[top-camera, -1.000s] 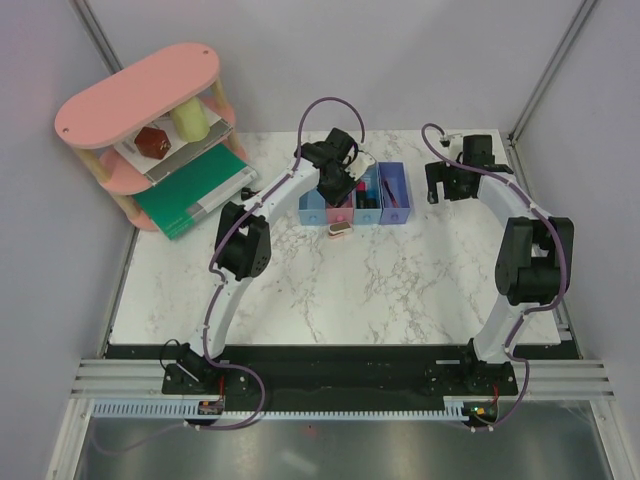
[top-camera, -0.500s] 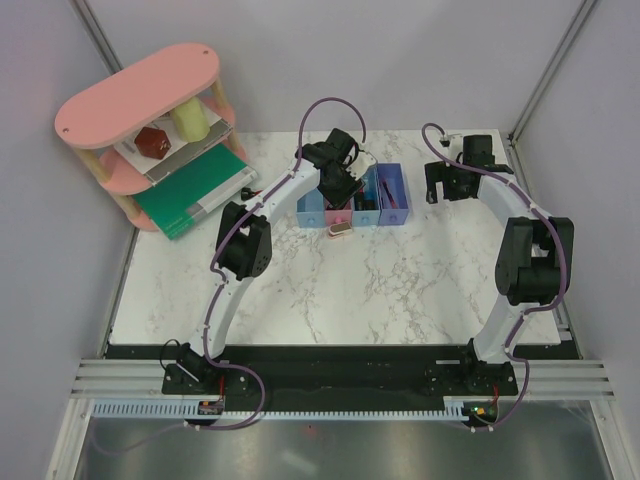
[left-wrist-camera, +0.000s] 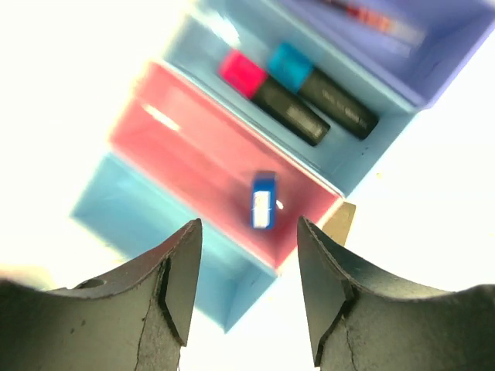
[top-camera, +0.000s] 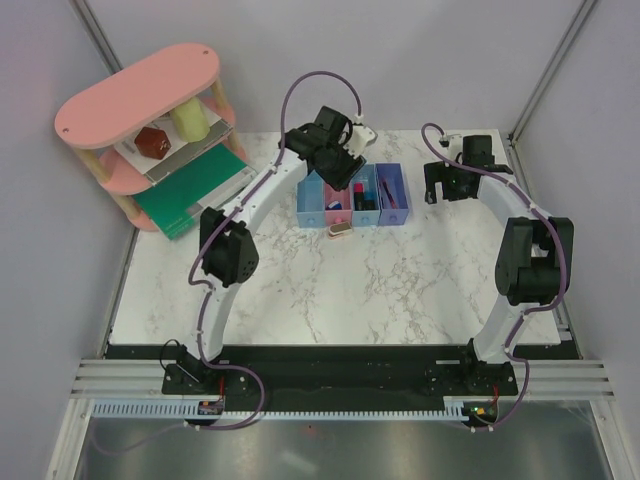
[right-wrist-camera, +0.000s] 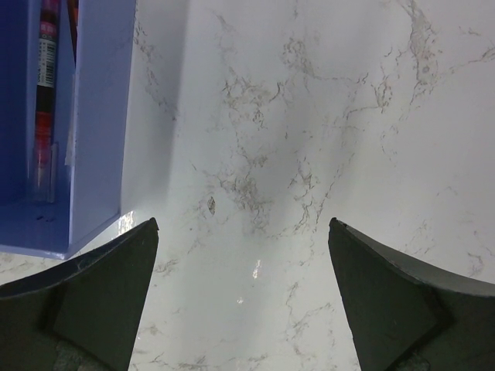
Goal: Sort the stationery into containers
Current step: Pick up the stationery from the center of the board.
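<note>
Four bins stand in a row: light blue, pink, light blue and violet-blue. My left gripper is open and empty, raised above the row's back left. In the left wrist view its jaws stand apart over the pink bin, where a small blue piece lies. The light blue bin beside it holds a pink-capped black marker and a cyan-capped one. A thin red pen lies in the violet-blue bin. My right gripper is open over bare marble.
A beige-grey stapler-like block lies on the marble just in front of the pink bin; its corner shows in the left wrist view. A pink tiered shelf and a flat green board stand at the back left.
My left gripper has lifted up and back from the pink bin, its elbow swinging left. The blue piece now shows lying in the pink bin. The right arm has not moved.
</note>
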Robot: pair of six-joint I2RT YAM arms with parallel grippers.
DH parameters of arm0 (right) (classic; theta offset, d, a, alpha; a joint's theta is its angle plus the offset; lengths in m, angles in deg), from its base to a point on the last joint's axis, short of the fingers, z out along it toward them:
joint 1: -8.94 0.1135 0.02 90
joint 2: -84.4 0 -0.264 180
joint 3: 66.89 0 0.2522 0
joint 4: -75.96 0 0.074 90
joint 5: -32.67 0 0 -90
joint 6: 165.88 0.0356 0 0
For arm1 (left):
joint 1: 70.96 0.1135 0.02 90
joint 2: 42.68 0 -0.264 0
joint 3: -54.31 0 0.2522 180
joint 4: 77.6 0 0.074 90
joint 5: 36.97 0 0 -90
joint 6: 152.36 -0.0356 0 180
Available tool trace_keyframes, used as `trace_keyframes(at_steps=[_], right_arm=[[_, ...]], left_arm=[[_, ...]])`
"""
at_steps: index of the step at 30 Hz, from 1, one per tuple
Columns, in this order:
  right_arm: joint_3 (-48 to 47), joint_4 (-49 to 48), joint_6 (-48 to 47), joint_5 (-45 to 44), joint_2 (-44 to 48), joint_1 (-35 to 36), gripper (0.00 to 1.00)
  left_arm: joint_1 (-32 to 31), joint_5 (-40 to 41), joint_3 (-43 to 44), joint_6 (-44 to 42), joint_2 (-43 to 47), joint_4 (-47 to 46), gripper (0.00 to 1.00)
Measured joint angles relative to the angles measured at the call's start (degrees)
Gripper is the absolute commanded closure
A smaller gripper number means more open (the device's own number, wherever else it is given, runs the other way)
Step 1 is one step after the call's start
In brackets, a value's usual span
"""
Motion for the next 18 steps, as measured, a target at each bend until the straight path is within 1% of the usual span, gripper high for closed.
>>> trace_keyframes(at_steps=[2,5,7,9,12,15,18], right_arm=[[0.09,-0.02,0.0,0.04,0.0,0.0,0.02],[0.59,-0.11,0.0,0.09,0.15,0.0,0.02],[0.94,-0.09,-0.02,0.15,0.39,0.0,0.02],[1.16,-0.17,0.0,0.31,0.68,0.0,0.02],[1.46,-0.22,0.02,0.76,1.31,0.0,0.02],[1.7,-0.26,0.04,1.31,1.75,0.0,0.02],[1.92,-0.37,0.09,1.51,2.01,0.0,0.02]], left_arm=[[0.33,0.74,-0.57,0.0,3.91,-0.76,0.39],[1.27,2.43,-3.93,-0.09,11.1,-2.29,0.38],[3.08,3.37,-7.3,-0.24,15.28,-3.26,0.37],[6.03,3.69,-10.27,-0.46,17.46,-3.65,0.36],[11.78,4.94,-13.99,-1.92,17.09,-4.07,0.35],[16.46,7.28,-16.83,-5.6,14.69,-3.93,0.34],[18.6,9.2,-17.97,-10.43,11.87,-3.82,0.34]])
